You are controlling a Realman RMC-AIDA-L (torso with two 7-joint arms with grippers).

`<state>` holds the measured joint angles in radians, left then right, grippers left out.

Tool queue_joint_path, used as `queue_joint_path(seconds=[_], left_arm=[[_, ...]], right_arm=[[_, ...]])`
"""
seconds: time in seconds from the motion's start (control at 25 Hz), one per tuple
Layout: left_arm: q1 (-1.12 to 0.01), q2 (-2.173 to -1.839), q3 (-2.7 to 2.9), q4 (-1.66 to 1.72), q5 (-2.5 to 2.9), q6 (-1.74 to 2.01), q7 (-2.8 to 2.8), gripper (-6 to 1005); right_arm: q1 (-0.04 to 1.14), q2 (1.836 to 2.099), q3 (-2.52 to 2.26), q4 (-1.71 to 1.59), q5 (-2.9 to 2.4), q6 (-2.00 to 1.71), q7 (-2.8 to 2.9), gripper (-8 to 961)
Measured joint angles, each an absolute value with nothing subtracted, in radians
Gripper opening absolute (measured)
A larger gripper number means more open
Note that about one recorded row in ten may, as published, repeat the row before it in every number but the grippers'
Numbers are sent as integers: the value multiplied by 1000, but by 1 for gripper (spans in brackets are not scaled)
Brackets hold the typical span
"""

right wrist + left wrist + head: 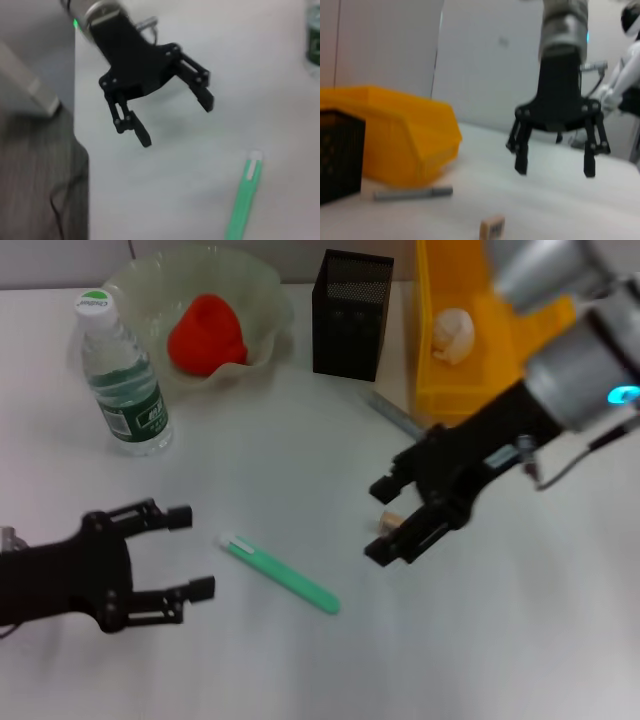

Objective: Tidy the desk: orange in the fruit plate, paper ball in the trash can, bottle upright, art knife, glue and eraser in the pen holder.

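**Operator:** In the head view I have the right gripper (402, 520) at centre right of the frame, fingers spread wide, holding nothing. The eraser (391, 522) lies on the surface (300, 670) between its fingertips. From the left wrist view that same gripper (555, 162) hangs above the surface with the eraser (492, 227) lying nearer the camera, not touched.

**Colleague:** And your left arm?

**Operator:** The left gripper (195, 552) sits at the lower left of the head view, also fully open and empty. The right wrist view shows it (172, 117) over bare surface, apart from the green art knife (243, 200).

**Colleague:** Where is that knife in the head view?

**Operator:** The art knife (280, 574) lies flat at lower centre, just to the right of the left gripper's fingertips, slanting toward the lower right.

**Colleague:** The rest of the desk?

**Operator:** The orange (206, 334) is in the fruit plate (255, 290) at upper left. The bottle (122, 378) stands upright in front of the plate, at its left. The pen holder (350, 314) stands at upper centre, and the trash can (440, 350) is right of it with the paper ball (452, 334) inside. A grey stick (393, 416), which I take for the glue, lies on the surface in front of the trash can; the left wrist view shows it (413, 193) flat beside the trash can (400, 135) and the pen holder (340, 155).
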<state>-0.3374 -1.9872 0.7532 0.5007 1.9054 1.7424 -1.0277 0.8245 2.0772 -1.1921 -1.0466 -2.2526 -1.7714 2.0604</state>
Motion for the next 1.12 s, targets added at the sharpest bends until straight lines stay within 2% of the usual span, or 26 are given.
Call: queue_joint_path(seconds=[0.32, 0.68, 1.12], left_arm=[[-347, -2003, 750, 503, 1964, 1690, -1026, 863], [-347, -2003, 745, 503, 1961, 1698, -1021, 863], [-347, -2004, 744, 503, 1956, 1694, -1031, 864]], right_arm=[[907, 2088, -1524, -1017, -2250, -1557, 2114, 822], [892, 2092, -1840, -1003, -2157, -1252, 2127, 808], [891, 2092, -1899, -924, -2065, -1132, 2136, 791]])
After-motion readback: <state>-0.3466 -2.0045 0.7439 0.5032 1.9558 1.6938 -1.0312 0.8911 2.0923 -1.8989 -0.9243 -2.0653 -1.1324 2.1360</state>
